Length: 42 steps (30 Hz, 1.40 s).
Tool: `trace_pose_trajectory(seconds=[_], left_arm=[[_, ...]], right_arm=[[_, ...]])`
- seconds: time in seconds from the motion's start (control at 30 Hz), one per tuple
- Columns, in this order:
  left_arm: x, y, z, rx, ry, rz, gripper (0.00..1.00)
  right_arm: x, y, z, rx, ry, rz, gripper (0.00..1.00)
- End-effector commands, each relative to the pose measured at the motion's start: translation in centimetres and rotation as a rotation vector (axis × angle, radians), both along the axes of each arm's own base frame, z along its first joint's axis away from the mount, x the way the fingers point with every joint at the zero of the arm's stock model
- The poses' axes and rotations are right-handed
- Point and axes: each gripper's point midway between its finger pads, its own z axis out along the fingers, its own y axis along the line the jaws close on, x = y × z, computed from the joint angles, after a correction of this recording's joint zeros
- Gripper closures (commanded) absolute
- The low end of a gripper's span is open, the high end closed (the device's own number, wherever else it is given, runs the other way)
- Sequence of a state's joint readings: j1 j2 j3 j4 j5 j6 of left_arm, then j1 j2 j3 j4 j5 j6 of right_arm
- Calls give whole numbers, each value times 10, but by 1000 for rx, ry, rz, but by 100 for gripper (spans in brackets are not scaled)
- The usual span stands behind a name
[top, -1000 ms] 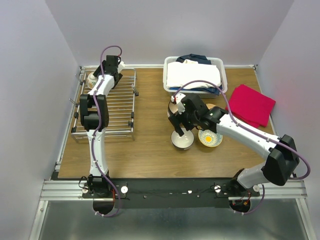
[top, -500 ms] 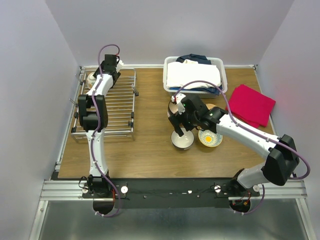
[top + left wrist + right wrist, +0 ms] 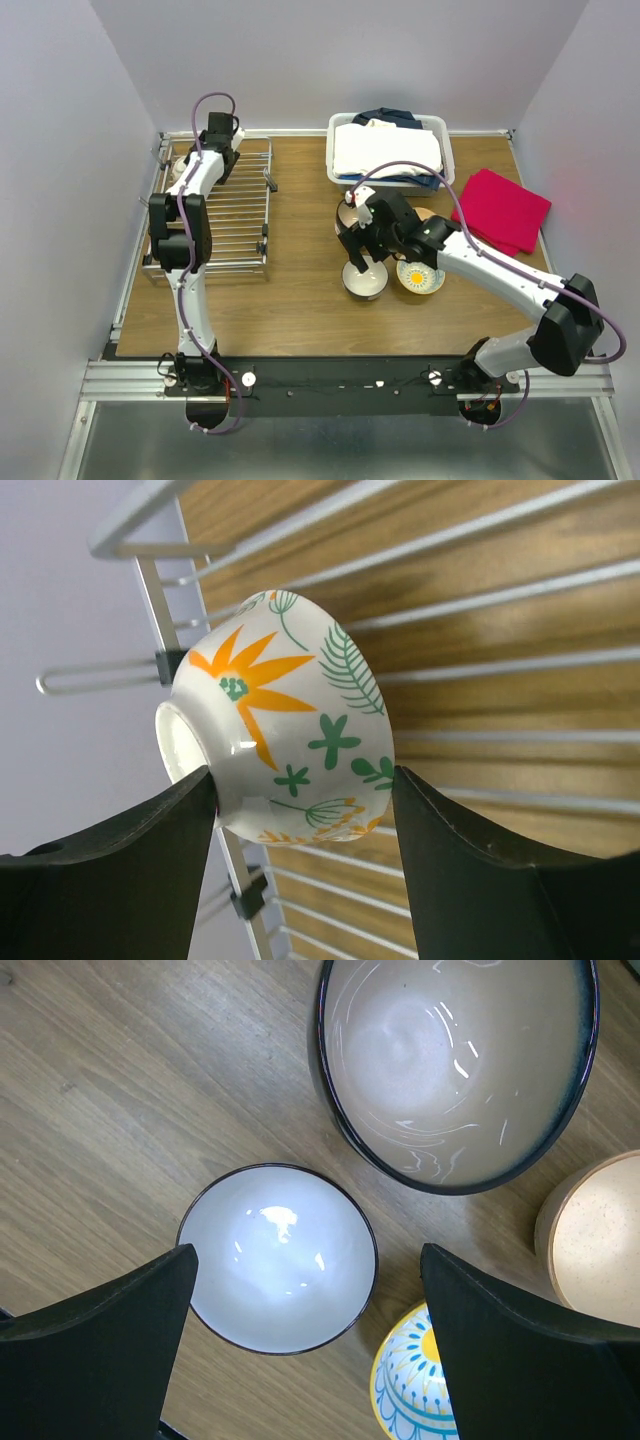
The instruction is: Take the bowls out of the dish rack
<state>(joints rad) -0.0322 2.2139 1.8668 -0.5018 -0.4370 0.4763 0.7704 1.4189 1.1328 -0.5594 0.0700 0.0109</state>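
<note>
A leaf-patterned bowl (image 3: 290, 730) lies on its side at the far left corner of the dish rack (image 3: 500, 590). My left gripper (image 3: 300, 770) is shut on it, one finger at the foot and one at the rim. In the top view the left gripper (image 3: 205, 155) is over that corner of the rack (image 3: 235, 215), and the bowl (image 3: 178, 170) mostly hidden. My right gripper (image 3: 307, 1250) is open above a small dark-rimmed white bowl (image 3: 278, 1258) on the table. A large blue-rimmed bowl (image 3: 455, 1070), a yellow-and-blue bowl (image 3: 420, 1390) and a cream bowl (image 3: 600, 1240) stand close by.
A white basket (image 3: 445, 135) of folded laundry stands at the back centre. A red cloth (image 3: 500, 208) lies at the right. The unloaded bowls cluster mid-table around the white bowl (image 3: 366, 280) and the yellow-and-blue bowl (image 3: 420, 275).
My left arm has shifted a little toward the front at the rack's far corner. My right arm has hardly moved.
</note>
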Motion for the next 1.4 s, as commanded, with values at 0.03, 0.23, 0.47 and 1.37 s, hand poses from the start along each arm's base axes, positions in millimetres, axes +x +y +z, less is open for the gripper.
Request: trace_pose_trajectory(seconds=[0.03,0.23,0.47,1.37], left_arm=[[-35,-11,13,-24,18,81,44],[-53,-13,42,18,-32,152,50],[-71,-21,66,-16,-90,217,57],[-143,-123,150,-833,-300,321,71]], right_arm=[[-1,6,13,75,-31,11,0],[-3,12,20,129,-50,29,0],[-9,28,28,216,-51,94,0],[15,194,77,867,-106,579,1]])
